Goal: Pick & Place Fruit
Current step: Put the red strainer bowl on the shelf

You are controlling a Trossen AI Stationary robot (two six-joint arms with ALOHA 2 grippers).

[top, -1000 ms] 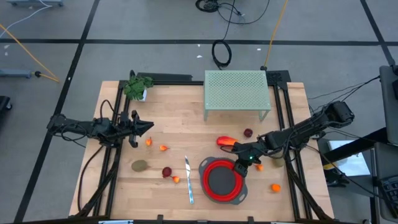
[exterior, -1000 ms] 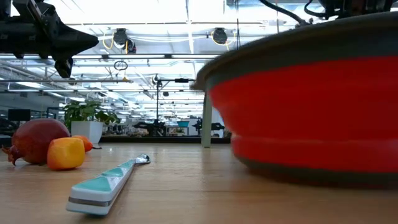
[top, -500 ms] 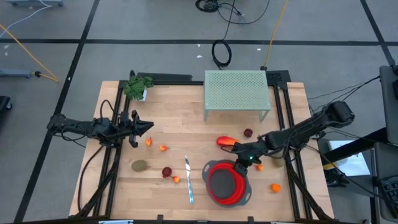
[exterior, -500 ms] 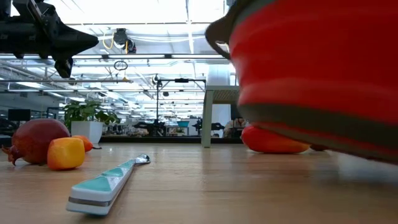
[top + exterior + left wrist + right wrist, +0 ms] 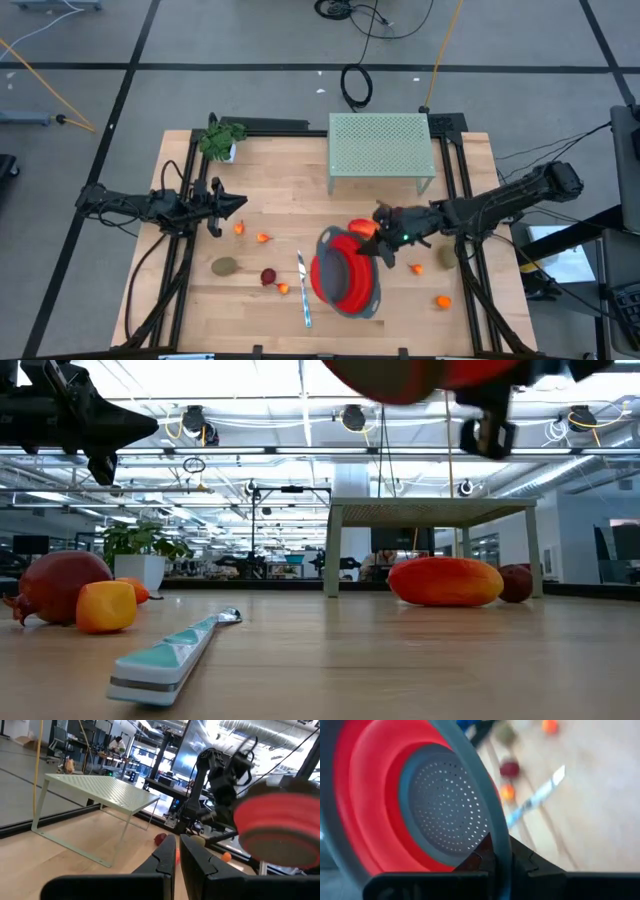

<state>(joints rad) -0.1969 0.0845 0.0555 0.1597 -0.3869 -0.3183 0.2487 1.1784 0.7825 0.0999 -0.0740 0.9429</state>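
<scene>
Fruit lies scattered on the wooden table (image 5: 270, 215), none of it held. Landmark: the pale green perforated rack (image 5: 381, 145) at the table's back edge.

- Long orange-red piece (image 5: 362, 227) lies in front of the rack, partly covered from above by the red strainer bowl; in the low view it rests on the table (image 5: 445, 581).
- Dark red ball (image 5: 516, 582) sits just beside that long piece, in front of the rack near its front right corner.
- Two small orange bits (image 5: 240, 228) and (image 5: 263, 238) lie in front of the rack and well to its left.
- Olive-brown oval (image 5: 224, 265) lies further forward and left. A second dark red ball (image 5: 268, 276) and an orange bit (image 5: 283, 288) sit near each other beside it.
- Another olive oval (image 5: 446, 257) and an orange bit (image 5: 443, 300) lie forward of the rack's right end; a tiny orange bit (image 5: 416, 267) sits between them and the bowl.

Red strainer bowl (image 5: 345, 271): off the table, tilted on edge, forward of the rack. In the right wrist view its grey perforated bottom (image 5: 447, 807) faces the camera.

Right gripper (image 5: 383, 238): fingers clamped narrow on the bowl's grey rim, holding it up.

Left gripper (image 5: 238, 204): hangs above the table well left of the rack, fingers (image 5: 165, 857) nearly together, holding nothing.

Silver knife (image 5: 303, 288) lies flat just left of the bowl. Green plant (image 5: 221, 138) stands left of the rack.
</scene>
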